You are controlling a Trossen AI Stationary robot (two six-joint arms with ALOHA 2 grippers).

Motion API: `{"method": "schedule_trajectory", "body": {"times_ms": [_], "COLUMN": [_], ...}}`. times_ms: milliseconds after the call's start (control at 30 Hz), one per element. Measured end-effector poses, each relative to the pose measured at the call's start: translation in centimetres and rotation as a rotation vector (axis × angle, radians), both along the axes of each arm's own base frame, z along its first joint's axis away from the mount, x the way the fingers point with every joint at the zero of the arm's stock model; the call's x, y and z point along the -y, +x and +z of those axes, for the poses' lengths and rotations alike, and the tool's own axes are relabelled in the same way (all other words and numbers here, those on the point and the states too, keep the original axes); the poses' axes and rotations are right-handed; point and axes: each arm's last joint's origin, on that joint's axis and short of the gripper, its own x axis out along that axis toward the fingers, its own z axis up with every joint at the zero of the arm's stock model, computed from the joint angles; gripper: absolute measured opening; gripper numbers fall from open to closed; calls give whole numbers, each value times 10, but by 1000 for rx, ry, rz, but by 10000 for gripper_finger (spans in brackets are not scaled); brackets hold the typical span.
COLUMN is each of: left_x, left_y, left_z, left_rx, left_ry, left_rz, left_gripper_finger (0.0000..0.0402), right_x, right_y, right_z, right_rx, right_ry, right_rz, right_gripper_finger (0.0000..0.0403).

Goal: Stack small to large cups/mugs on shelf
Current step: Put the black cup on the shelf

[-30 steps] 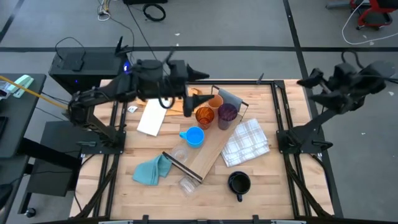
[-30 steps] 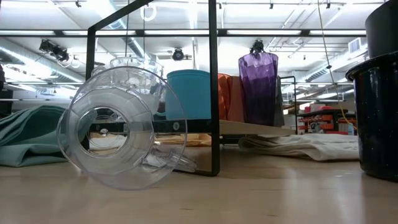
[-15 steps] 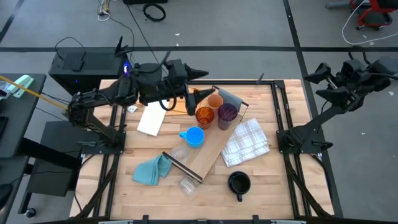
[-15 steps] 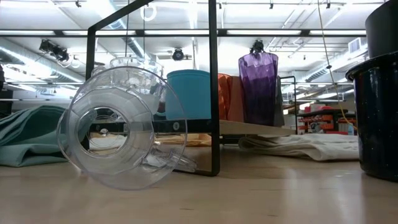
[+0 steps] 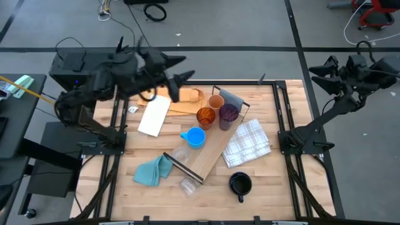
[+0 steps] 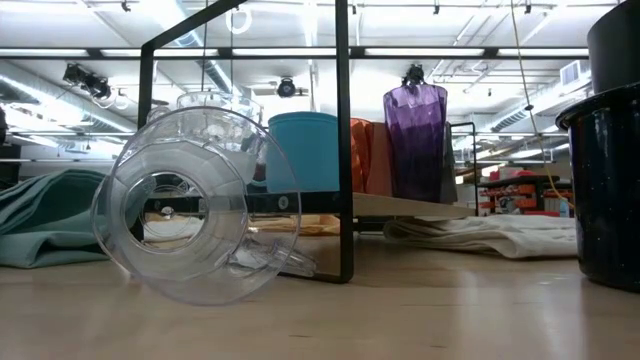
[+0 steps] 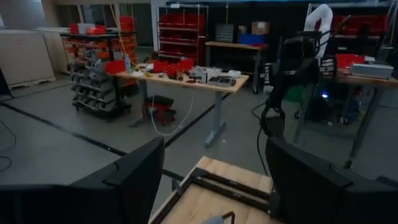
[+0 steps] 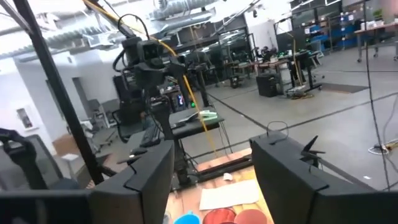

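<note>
The shelf (image 5: 209, 149) is lying diagonally across the middle of the desk (image 5: 275, 187), its grey end panel toward the far side. Standing on its far half are the tan cup (image 5: 216, 102), the amber translucent cup (image 5: 205, 117) just beside it, and the purple tumbler (image 5: 229, 115) next to both. The light blue mug (image 5: 195, 137) is sitting on the board's near-left edge. One clear cup (image 5: 180, 156) is standing by the shelf's near end frame, and another clear cup (image 6: 180, 205) is lying on its side on the desk, its mouth facing the low camera. The dark mug (image 5: 240, 184) is standing on the desk's near right part with another dark cup stacked in it. A teal cloth (image 5: 152, 170) is lying left of the shelf, a white checked cloth (image 5: 247, 142) right of it, and a tan paper sheet (image 5: 154, 115) at the far left.

The left claw (image 5: 180, 70) is hanging raised over the desk's far-left edge, its fingers (image 7: 134, 177) standing apart and gripping nothing. The right claw (image 5: 320, 70) is held high beyond the desk's right side, fingers (image 8: 149, 171) likewise parted and empty.
</note>
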Motion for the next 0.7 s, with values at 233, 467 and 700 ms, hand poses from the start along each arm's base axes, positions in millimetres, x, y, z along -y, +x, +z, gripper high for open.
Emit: {"method": "schedule_trajectory", "body": {"times_ms": [233,467,700], "left_x": [-4,-9,-10], "left_y": [-34,-53,-58], "left_z": [16,16,14], "left_rx": [55,8,-21], "left_ry": [26,8,2], "left_rz": [31,84,89], "left_gripper_finger": [270,255,257], "right_x": [-1,-5,-15], "right_y": [4,10,29], "right_z": [2,4,8], "right_rx": [-7,-12,-54], "right_ry": [4,19,6], "right_rz": [-28,-27,-27], "right_gripper_finger": [213,214,206]}}
